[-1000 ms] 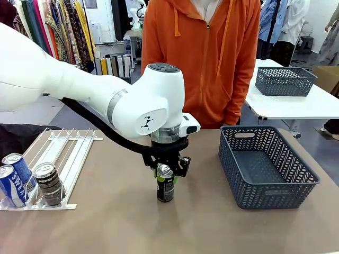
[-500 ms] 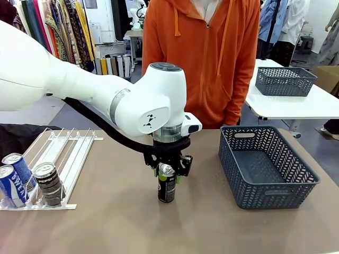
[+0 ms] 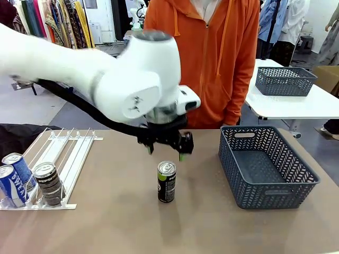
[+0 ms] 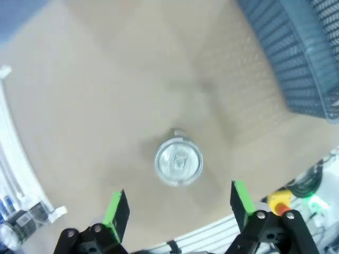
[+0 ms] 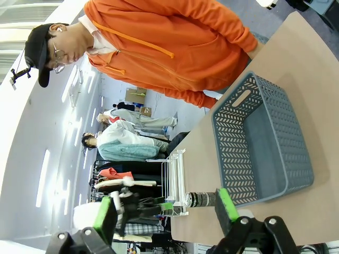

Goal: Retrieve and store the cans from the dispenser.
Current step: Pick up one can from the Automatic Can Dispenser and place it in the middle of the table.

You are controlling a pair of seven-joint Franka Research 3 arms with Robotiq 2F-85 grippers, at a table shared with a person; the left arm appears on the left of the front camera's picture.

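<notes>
Front view: white robot arm [image 3: 63, 69] from the L is smeared w/ blur, and so is its black L pincer [image 3: 166, 152]; finger edges can't be made out. The arm covers part of the person's orange hoodie [image 3: 222, 63]. Blue drink can w/ white lettering [image 3: 7, 186] is cut by the L edge, as is the white-and-clear plastic rail dispenser [image 3: 74, 153]. Print on the dark silver-topped can [image 3: 166, 185] on the tan counter [image 3: 106, 222] is too small to read.

L wrist view: whole pic soft. That can [image 4: 178, 163] shows its top and only a sliver of its side. Dark grey-blue lattice plastic basket [image 4: 302, 63] is cut by top & R edges.

R wrist view: green pad [image 5: 225, 203] of the R pincer [image 5: 164, 211] hides one end of the dark can.
</notes>
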